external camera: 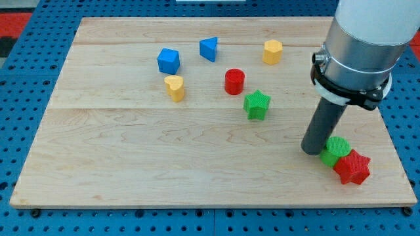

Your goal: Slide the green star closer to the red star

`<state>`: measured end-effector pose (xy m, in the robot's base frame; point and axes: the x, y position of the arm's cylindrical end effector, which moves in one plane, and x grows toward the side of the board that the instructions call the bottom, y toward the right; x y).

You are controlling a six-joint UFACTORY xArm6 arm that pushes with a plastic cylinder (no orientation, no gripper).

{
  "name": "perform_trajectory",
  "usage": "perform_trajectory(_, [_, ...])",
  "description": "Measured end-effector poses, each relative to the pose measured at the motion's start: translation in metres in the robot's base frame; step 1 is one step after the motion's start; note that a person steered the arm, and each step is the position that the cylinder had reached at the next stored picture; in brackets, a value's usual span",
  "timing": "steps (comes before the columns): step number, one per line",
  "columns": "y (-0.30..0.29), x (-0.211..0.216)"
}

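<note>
The green star (257,104) lies right of the board's middle, just below and right of a red cylinder (234,81). The red star (352,167) lies near the board's bottom right corner, touching a green cylinder (336,150) on its upper left. My tip (311,150) rests on the board right beside the green cylinder's left side, well to the lower right of the green star and left of the red star.
A blue cube (168,61), a blue triangular block (209,48) and a yellow hexagonal block (273,51) lie along the view's top. A yellow heart (174,87) lies below the blue cube. The wooden board (131,164) sits on a blue pegboard.
</note>
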<state>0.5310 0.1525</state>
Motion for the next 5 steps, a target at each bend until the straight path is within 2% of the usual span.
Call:
perform_trajectory(1, [-0.002, 0.0])
perform_trajectory(3, [-0.047, -0.017])
perform_trajectory(5, [0.024, -0.059])
